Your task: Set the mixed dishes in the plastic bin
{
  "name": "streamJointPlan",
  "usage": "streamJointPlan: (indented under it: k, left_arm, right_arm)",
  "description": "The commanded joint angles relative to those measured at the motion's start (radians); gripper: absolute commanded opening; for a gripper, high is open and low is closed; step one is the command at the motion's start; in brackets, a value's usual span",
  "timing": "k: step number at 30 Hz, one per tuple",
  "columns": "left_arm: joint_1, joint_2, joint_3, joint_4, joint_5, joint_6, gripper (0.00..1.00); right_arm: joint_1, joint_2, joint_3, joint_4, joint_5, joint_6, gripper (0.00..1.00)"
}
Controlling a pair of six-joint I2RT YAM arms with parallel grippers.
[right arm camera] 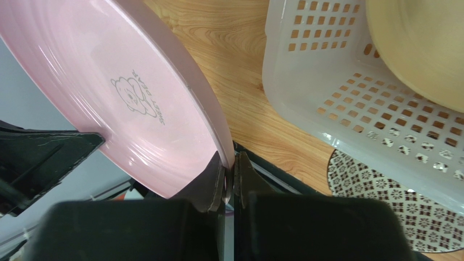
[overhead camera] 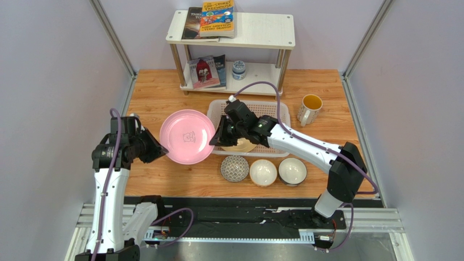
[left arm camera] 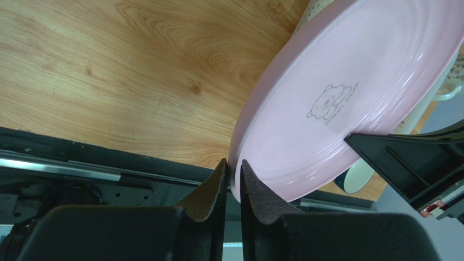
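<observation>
The wooden table (overhead camera: pixel 158 92) carries the bin (overhead camera: pixel 267 110) at its middle, and everything else is placed from that bin. The pink plate (overhead camera: pixel 187 136) hangs just to the left of the bin, nearly flat above the wood, its right rim reaching the bin's left wall. A yellow plate (right arm camera: pixel 419 49) already lies inside the bin. Just in front of the bin sit a patterned bowl (overhead camera: pixel 234 168), a white bowl (overhead camera: pixel 263 172) and a second white bowl (overhead camera: pixel 292 171) in a row. The mug (overhead camera: pixel 309 109) stands just to the right of the bin.

The left gripper (left arm camera: pixel 233 166) is pinched tight on the pink plate's rim on the side away from the bin. The right gripper (right arm camera: pixel 229 160) is clamped on the opposite rim, the side nearest the bin.

The step in hand looks like a hand-over of the pink plate from one arm to the other, with one dish stowed and four waiting. The next move probably calls for the left fingers to let go first. The right arm would then swing the plate over the bin's wall and lay it flat on the yellow plate. Releasing too late could twist the plate out of either pinch.
</observation>
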Motion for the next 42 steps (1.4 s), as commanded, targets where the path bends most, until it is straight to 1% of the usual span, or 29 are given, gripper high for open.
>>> streamJointPlan:
  k: [1, 2, 3, 5, 6, 8, 9, 11, 12, 15, 16, 21, 25, 29, 31, 36, 41, 42]
  left_arm:
    - [0.004, 0.010, 0.015, 0.007, -0.007, 0.015, 0.26]
    - [0.004, 0.014, 0.035, -0.002, -0.025, 0.015, 0.34]
    - [0.004, 0.018, 0.045, -0.008, -0.040, 0.015, 0.47]
    - [0.004, 0.027, 0.082, -0.033, -0.092, 0.015, 0.55]
    - [0.003, 0.030, 0.094, -0.039, -0.106, 0.016, 0.61]
    - [0.003, 0.042, 0.116, -0.051, -0.126, 0.024, 0.62]
    - [0.003, 0.045, 0.118, -0.051, -0.123, 0.027, 0.62]
    - [0.003, 0.053, 0.112, -0.055, -0.117, 0.025, 0.62]
    - [0.004, 0.053, 0.105, -0.053, -0.113, 0.025, 0.62]
    - [0.004, 0.032, 0.075, -0.039, -0.096, 0.018, 0.61]
    - [0.003, 0.027, 0.064, -0.035, -0.091, 0.016, 0.61]
    - [0.004, 0.018, 0.058, -0.038, -0.091, 0.024, 0.61]
    - [0.004, 0.018, 0.065, -0.041, -0.086, 0.031, 0.61]
    - [0.004, 0.016, 0.059, -0.041, -0.080, 0.030, 0.60]
    - [0.004, 0.013, 0.052, -0.036, -0.073, 0.027, 0.60]
    - [0.004, 0.005, 0.039, -0.024, -0.048, 0.016, 0.59]
    - [0.003, 0.007, 0.030, -0.012, -0.034, 0.013, 0.59]
    - [0.004, 0.010, 0.032, -0.012, -0.034, 0.016, 0.59]
  right_arm:
    - [-0.003, -0.031, 0.013, -0.025, 0.053, -0.035, 0.00]
    - [-0.009, -0.058, -0.015, -0.025, 0.068, -0.032, 0.00]
    - [-0.035, -0.077, -0.029, -0.025, 0.073, -0.029, 0.00]
    - [-0.073, -0.117, -0.061, -0.025, 0.074, -0.024, 0.00]
    - [-0.119, -0.153, -0.087, -0.028, 0.074, -0.035, 0.00]
    - [-0.171, -0.192, -0.098, -0.070, 0.081, -0.053, 0.00]
    - [-0.229, -0.225, -0.113, -0.086, 0.081, -0.073, 0.00]
    - [-0.293, -0.250, -0.132, -0.123, 0.068, -0.093, 0.00]
    - [-0.355, -0.261, -0.142, -0.130, 0.059, -0.105, 0.00]
    - [-0.437, -0.258, -0.156, -0.179, 0.038, -0.162, 0.00]
    - [-0.446, -0.246, -0.152, -0.195, 0.044, -0.189, 0.00]
    - [-0.451, -0.180, -0.170, -0.223, 0.012, -0.207, 0.00]
    - [-0.445, -0.155, -0.234, -0.160, -0.008, -0.187, 0.00]
    - [-0.443, -0.109, -0.239, -0.157, -0.016, -0.187, 0.00]
    - [-0.442, -0.083, -0.241, -0.122, -0.025, -0.176, 0.00]
    - [-0.433, -0.002, -0.175, -0.130, -0.041, -0.177, 0.00]
    - [-0.423, 0.073, -0.092, -0.173, -0.027, -0.190, 0.00]
    - [-0.420, 0.081, -0.086, -0.175, -0.027, -0.191, 0.05]
